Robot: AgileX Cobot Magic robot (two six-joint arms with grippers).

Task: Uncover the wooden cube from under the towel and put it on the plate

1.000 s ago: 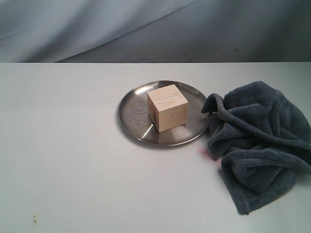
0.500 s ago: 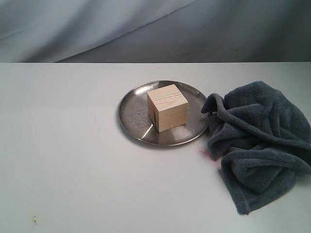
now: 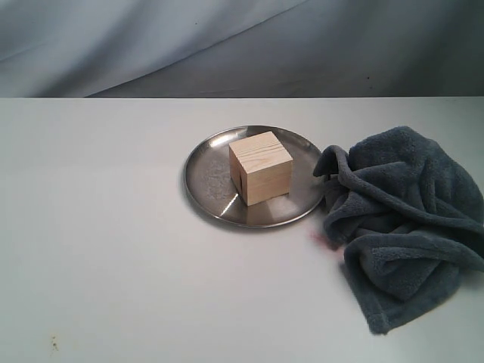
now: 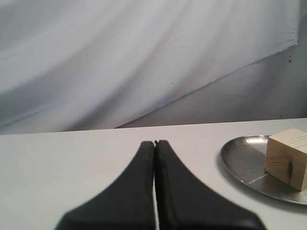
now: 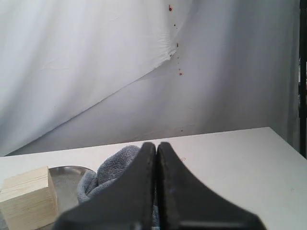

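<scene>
The wooden cube (image 3: 261,168) sits on the plate (image 3: 206,189), just right of centre, exactly as a second ago. The towel (image 3: 401,219) lies crumpled beside the plate's right rim, unmoved. The left gripper (image 4: 154,143) and right gripper (image 5: 156,144) are clenched, empty.

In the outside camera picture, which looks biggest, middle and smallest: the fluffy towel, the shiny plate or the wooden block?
1. the fluffy grey-blue towel, clearly the largest
2. the round shiny silver metal plate
3. the pale wooden cube, the smallest, sitting on the plate
</scene>
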